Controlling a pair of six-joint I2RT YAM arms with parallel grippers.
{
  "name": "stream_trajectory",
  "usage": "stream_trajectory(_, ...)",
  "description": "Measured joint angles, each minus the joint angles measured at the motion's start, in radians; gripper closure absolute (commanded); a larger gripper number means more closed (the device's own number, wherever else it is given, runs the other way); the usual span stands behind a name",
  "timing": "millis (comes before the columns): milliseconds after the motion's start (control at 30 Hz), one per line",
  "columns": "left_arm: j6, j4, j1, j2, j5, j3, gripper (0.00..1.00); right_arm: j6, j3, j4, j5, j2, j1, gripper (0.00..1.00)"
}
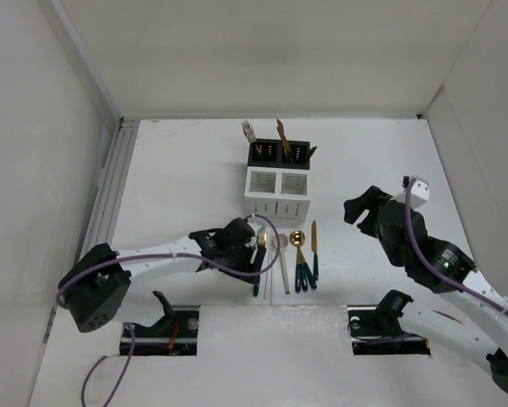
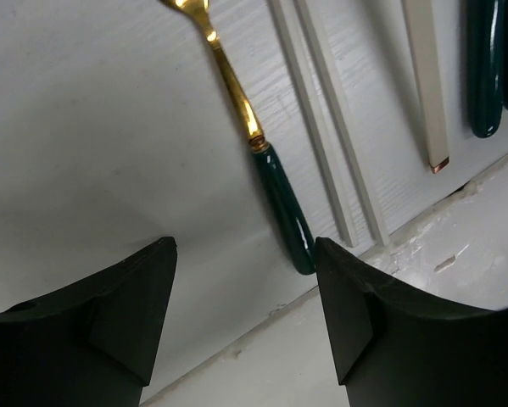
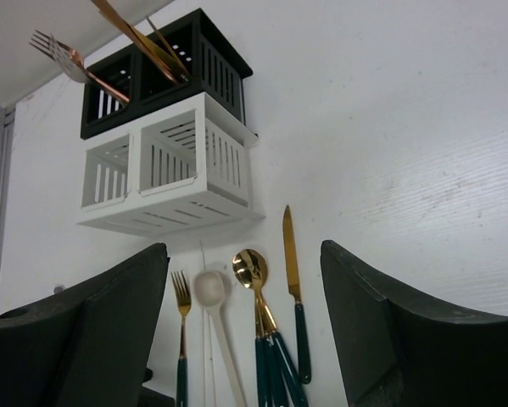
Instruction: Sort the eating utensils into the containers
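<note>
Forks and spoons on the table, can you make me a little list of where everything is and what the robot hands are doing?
black caddy: at the back; holds copper pieces and a tall fork
white caddy: just in front of the black one; nothing sticks out
lying on table: gold fork, cream spoon, gold spoon, gold knife, in a row
left gripper: open, by the gold fork's green handle
right gripper: open, off to the right, holding nothing

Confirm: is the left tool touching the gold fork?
Cannot tell. Left wrist view: the fork ends right beside a finger of the left tool; no plain gap or contact.
</note>
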Motion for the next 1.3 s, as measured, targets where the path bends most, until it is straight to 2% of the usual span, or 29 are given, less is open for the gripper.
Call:
stream_trajectory(300,-0.026,-0.017,-0.019,0.061,-0.023,0.058,0.35,0.029,-0.02,-0.042,0.03,-0.026,0.0,0.22)
stream_trajectory(600,-0.019,-0.069,-0.029,0.197,-0.098,0.215,0.36,0.04,-0.023,-0.067,0.068,-0.019,0.0,0.22)
stream_trajectory(800,-0.03,-0.099,-0.043,0.197,-0.1,0.185,0.54,0.041,-0.023,-0.085,0.105,-0.034,0.0,0.22)
stream_trajectory(933,-0.038,-0.113,-0.045,0.192,-0.097,0.174,0.59,0.039,-0.023,-0.098,0.145,-0.063,0.0,0.22)
stream_trajectory(1033,-0.04,-0.118,-0.045,0.196,-0.095,0.176,0.59,0.035,-0.023,-0.105,0.171,-0.085,0.0,0.22)
stream_trajectory(1300,-0.043,-0.121,-0.078,0.226,-0.106,0.196,0.79,0.035,-0.023,-0.148,0.194,-0.099,0.0,0.22)
